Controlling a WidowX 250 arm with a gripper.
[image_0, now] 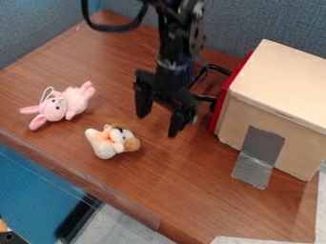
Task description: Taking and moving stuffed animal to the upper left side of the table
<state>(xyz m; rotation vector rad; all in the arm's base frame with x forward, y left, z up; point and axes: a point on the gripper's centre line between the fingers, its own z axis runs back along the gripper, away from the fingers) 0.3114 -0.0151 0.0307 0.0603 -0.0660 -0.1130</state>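
Note:
My black gripper (157,125) hangs over the middle of the table, its two fingers spread wide with nothing between them. Below and to the left of it, a small white, orange and brown stuffed animal (112,141) lies on the wood, apart from the fingers. Farther left lies a pink stuffed bunny (62,106) with long ears and a thin white loop. The brown wooden table (162,183) carries both toys.
A light wooden box (274,109) with a red edge and grey tape stands on the right, close to the arm. Blue-grey partition walls (38,26) border the table's back and left. The table's front edge slants below the toys.

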